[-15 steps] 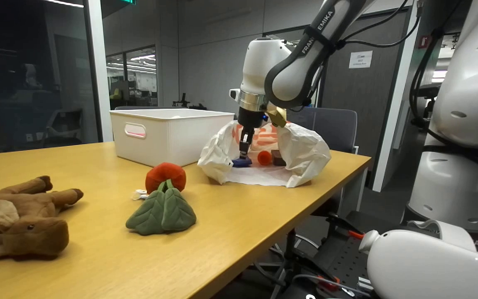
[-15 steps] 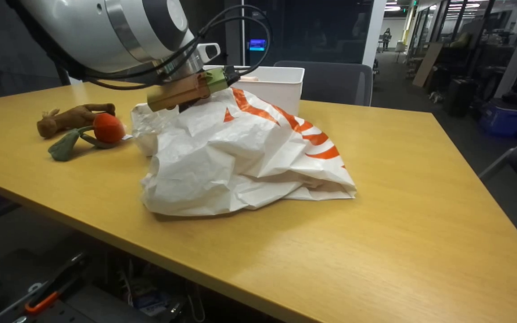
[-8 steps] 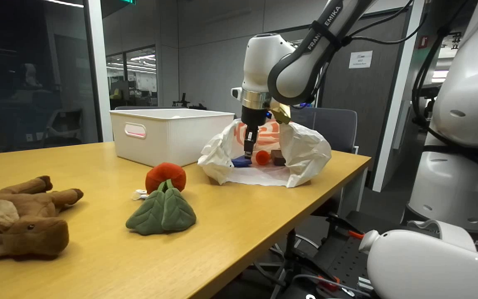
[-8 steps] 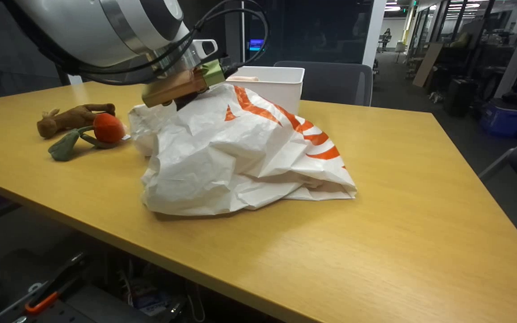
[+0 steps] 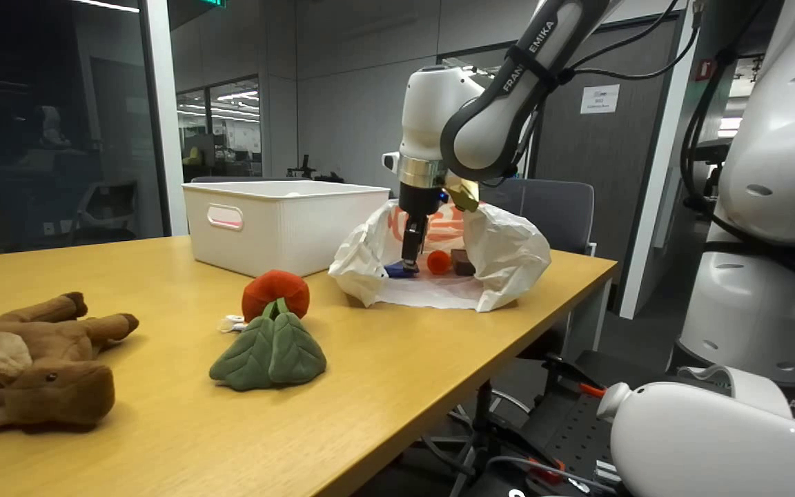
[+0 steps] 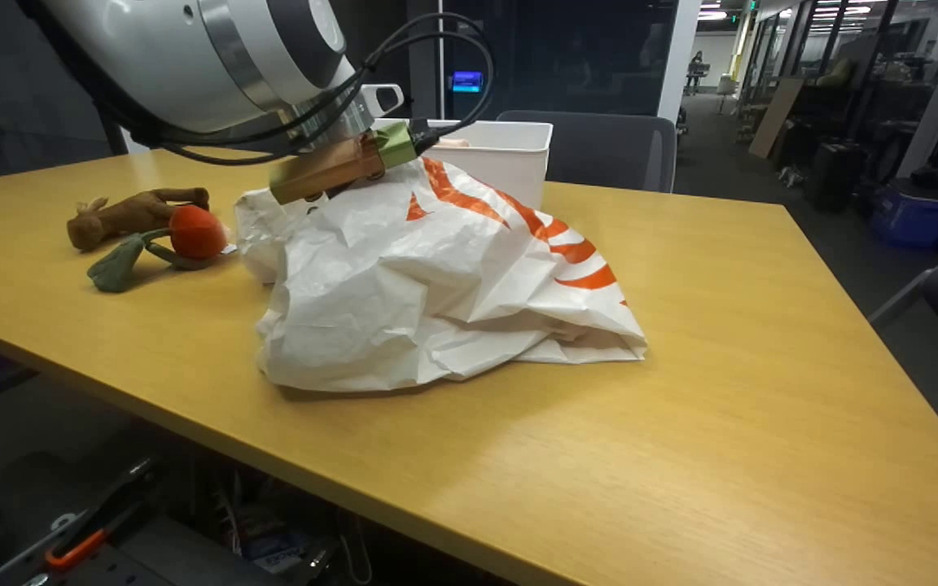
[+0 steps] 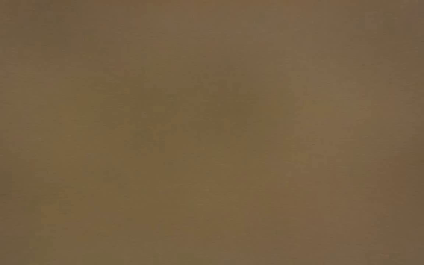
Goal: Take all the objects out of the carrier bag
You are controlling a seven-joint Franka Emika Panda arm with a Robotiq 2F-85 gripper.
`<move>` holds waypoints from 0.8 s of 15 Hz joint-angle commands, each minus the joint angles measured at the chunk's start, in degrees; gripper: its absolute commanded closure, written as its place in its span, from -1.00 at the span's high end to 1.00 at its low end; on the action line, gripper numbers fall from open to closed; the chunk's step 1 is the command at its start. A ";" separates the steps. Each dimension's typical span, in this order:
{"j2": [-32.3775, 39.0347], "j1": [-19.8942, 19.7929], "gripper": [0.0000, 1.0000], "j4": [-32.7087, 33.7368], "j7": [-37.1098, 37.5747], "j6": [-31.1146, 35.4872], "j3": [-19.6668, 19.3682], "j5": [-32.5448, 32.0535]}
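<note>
Within the mouth of the carrier bag, the gripper sits lower than half a second earlier; whether its jaws are spread or pinching cannot be told. At its tip lies the blue piece, long axis roughly level, pointing towards the orange-red round piece; the brown block lies farther off.

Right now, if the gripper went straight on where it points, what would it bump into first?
Probably the blue piece inside the carrier bag; the gripper points down towards it, though depth is unclear and they may already touch.
</note>
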 commanded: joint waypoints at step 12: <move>9.09 -0.97 0.48 6.36 -0.63 3.56 -2.14 10.76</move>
